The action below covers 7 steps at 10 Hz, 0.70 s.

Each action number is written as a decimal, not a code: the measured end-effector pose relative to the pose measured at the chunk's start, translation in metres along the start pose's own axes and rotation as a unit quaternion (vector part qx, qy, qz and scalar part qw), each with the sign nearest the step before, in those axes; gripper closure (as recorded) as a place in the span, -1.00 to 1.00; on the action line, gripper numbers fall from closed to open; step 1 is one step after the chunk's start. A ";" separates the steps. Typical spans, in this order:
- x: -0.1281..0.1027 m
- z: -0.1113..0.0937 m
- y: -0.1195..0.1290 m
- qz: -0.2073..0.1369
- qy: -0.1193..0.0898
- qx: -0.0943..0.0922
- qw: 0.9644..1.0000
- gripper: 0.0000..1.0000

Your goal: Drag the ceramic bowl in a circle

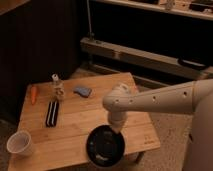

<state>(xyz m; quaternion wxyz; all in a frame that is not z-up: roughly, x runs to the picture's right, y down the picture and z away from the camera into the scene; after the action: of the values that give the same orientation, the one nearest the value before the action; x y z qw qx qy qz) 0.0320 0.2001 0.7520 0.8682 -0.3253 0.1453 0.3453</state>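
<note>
Ceramic bowl, round, shallow and glossy black with pale reflections inside, is over the near edge of the pale wooden desk, right of the middle of that edge, with its near rim at or slightly over the edge. The white robot arm reaches in from the right side and bends down over the bowl's far right rim. The end effector hangs at that rim, touching or just above it; I cannot tell whether its fingers are apart, together or clamped on the rim, because the arm's wrist and the dark bowl hide them.

A small translucent white plastic cup stands upright at the near left corner of the desk, well apart from the bowl. A flat black rectangular object lies towards the left edge, its long side running from far to near. An orange carrot-shaped object lies near the far left corner. Just beside it, towards the middle, stands a small clear bottle-like object. A small blue-grey soft-looking object lies close to the far edge, near its middle.
</note>
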 end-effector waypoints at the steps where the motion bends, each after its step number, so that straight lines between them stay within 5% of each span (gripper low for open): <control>1: -0.018 -0.006 0.013 -0.012 -0.009 -0.006 1.000 0.73; 5: -0.106 -0.019 0.067 -0.057 -0.046 -0.043 0.996 0.73; 7: -0.137 -0.021 0.072 -0.062 -0.058 -0.056 0.995 0.73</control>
<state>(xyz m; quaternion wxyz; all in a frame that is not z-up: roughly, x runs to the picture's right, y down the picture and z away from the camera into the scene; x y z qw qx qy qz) -0.1174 0.1566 0.7680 0.8754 -0.3613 0.0547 0.3166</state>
